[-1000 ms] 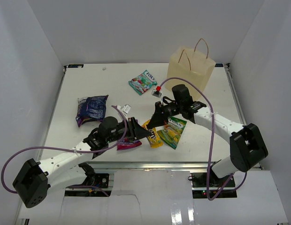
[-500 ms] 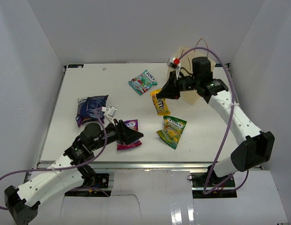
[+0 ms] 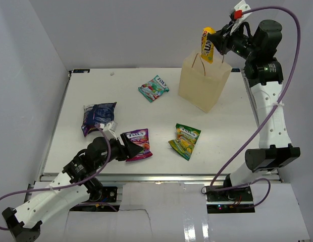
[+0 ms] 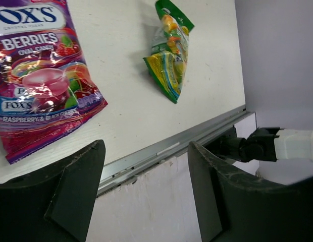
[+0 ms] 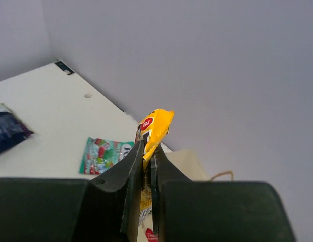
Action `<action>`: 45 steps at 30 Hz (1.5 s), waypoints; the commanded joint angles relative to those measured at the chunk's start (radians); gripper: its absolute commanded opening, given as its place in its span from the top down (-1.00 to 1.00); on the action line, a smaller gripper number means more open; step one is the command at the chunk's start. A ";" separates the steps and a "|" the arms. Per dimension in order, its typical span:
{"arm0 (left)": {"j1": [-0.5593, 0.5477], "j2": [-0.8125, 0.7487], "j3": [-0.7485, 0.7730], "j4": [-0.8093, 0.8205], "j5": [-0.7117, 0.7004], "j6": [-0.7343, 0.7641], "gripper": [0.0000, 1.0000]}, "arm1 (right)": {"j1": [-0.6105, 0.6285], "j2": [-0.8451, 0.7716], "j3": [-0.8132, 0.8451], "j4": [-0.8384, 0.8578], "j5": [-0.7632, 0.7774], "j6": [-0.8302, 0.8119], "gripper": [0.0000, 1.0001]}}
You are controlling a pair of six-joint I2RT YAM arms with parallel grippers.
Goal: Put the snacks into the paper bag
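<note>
Five snacks are in view, with one paper bag and two arms. Four packets lie flat on the white desk (image 3: 121,85); the fifth is up in the air.

From the overhead view, left to right:
- The dark blue packet (image 3: 98,117) is at 9 o'clock, glossy and crumpled.
- The purple packet (image 3: 137,143) is at 7 o'clock, its face printed with berries.
- The teal packet (image 3: 153,88) is at 12 o'clock.
- The green-yellow packet (image 3: 185,140) is at about 5 o'clock, lying slantwise.

All four lie apart from one another.

The left tool (image 3: 128,149) hovers at the purple packet's near-left corner and hides that corner from above. It is released — its two dark fingers (image 4: 70,196) stand wide with nothing between them.

The paper bag (image 3: 202,85) stands upright at 2 o'clock. It is tan with thin cord handles at its top, and far larger than any packet.

The right tool (image 3: 214,42) sits high over the bag, clenched on the yellow bar (image 3: 207,46). The bar hangs narrow and upright, its lower end crossing the bag's top edge in this view. Whether it is directly over the opening cannot be told.

The right arm (image 3: 271,116) stands tall along the 3 o'clock edge, with a purple cable (image 3: 293,45) looping from it.
</note>
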 commanded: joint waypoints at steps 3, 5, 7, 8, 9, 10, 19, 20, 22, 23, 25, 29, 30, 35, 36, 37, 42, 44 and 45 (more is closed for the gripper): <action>-0.004 -0.036 0.066 -0.117 -0.149 -0.011 -0.63 | -0.042 0.113 0.016 0.072 0.201 -0.049 0.85; -0.004 -0.055 0.069 -0.132 -0.172 -0.027 -0.76 | -0.055 0.145 0.008 0.093 0.231 -0.071 0.85; -0.004 -0.068 0.060 -0.135 -0.178 -0.036 -0.80 | -0.067 0.176 0.008 0.096 0.233 -0.082 0.85; -0.004 -0.078 0.055 -0.135 -0.180 -0.042 -0.80 | -0.070 0.183 0.002 0.099 0.230 -0.085 0.84; -0.004 -0.093 0.044 -0.135 -0.186 -0.054 -0.80 | -0.070 0.191 -0.004 0.102 0.224 -0.095 0.83; -0.004 -0.099 0.040 -0.137 -0.188 -0.060 -0.80 | -0.072 0.197 -0.024 0.104 0.215 -0.103 0.81; -0.004 -0.108 0.050 -0.178 -0.192 -0.091 -0.80 | -0.108 0.078 -0.167 0.050 0.075 -0.134 -0.32; -0.002 -0.107 0.050 -0.183 -0.192 -0.094 -0.80 | -0.115 0.053 -0.194 0.040 0.046 -0.135 -0.47; -0.004 -0.099 0.050 -0.190 -0.195 -0.096 -0.80 | -0.174 -0.029 -0.228 -0.008 -0.067 -0.163 -0.57; -0.004 -0.095 0.049 -0.194 -0.197 -0.099 -0.80 | -0.185 -0.053 -0.245 -0.044 -0.118 -0.193 -0.68; -0.004 -0.075 0.044 -0.200 -0.203 -0.099 -0.80 | -0.197 -0.120 -0.288 -0.247 -0.312 -0.363 -0.75; -0.004 -0.020 0.050 -0.203 -0.217 -0.099 -0.80 | -0.136 -0.172 -0.360 -0.819 -0.461 -0.862 -0.79; -0.004 -0.007 0.053 -0.201 -0.220 -0.099 -0.81 | -0.080 -0.186 -0.453 -0.870 -0.444 -0.905 -0.78; -0.004 0.045 0.061 -0.178 -0.223 -0.088 -0.82 | 0.078 -0.330 -0.844 -0.707 -0.274 -0.800 -0.78; -0.004 0.054 0.061 -0.169 -0.218 -0.087 -0.82 | 0.133 -0.365 -0.900 -0.636 -0.193 -0.739 -0.78; -0.004 0.059 0.060 -0.167 -0.214 -0.087 -0.82 | 0.161 -0.376 -0.990 -0.560 -0.137 -0.658 -0.78; -0.004 0.059 0.041 -0.143 -0.182 -0.107 -0.81 | 0.326 -0.375 -1.116 -0.182 0.237 -0.176 -0.73; -0.004 0.054 0.026 -0.134 -0.171 -0.116 -0.81 | 0.330 -0.367 -1.133 -0.111 0.276 -0.113 -0.73; -0.004 0.051 0.020 -0.131 -0.157 -0.126 -0.81 | 0.330 -0.358 -1.135 -0.059 0.287 -0.073 -0.74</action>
